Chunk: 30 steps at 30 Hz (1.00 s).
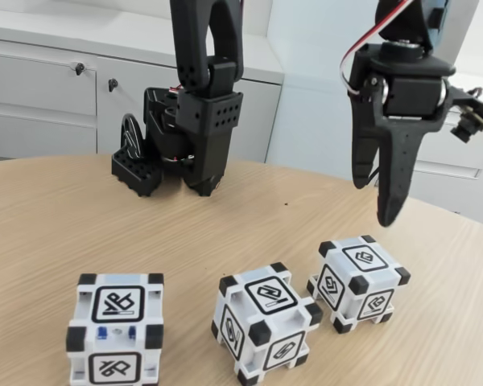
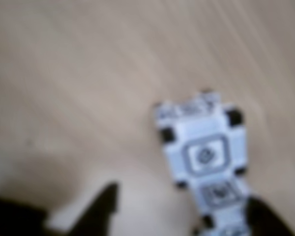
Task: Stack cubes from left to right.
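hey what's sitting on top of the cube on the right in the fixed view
Nothing rests on the right cube; its top face shows a bare glyph. The end effector hangs in the air above and behind it, holding nothing. What lies under the cube is hidden by the cube.

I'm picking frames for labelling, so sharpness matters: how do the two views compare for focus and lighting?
Fixed view: sharp, evenly lit, soft shadows; glyphs on all three cubes are legible, and the hand hangs crisp above the table. Wrist view: heavily blurred; a cube is smeared, its glyph unreadable, and the dark fingers are soft.
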Each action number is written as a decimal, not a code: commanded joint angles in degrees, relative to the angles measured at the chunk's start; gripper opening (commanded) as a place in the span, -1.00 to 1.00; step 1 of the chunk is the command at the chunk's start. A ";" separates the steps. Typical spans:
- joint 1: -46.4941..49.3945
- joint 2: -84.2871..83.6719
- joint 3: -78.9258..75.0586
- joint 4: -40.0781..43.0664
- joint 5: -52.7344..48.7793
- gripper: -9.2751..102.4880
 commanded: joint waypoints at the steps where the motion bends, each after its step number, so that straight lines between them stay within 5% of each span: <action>1: 0.44 0.26 -2.55 -0.53 -0.26 -0.19; 15: 0.53 0.09 -1.76 -0.53 -19.16 -0.05; 30: 1.05 -14.15 -2.55 -0.62 -21.88 -0.06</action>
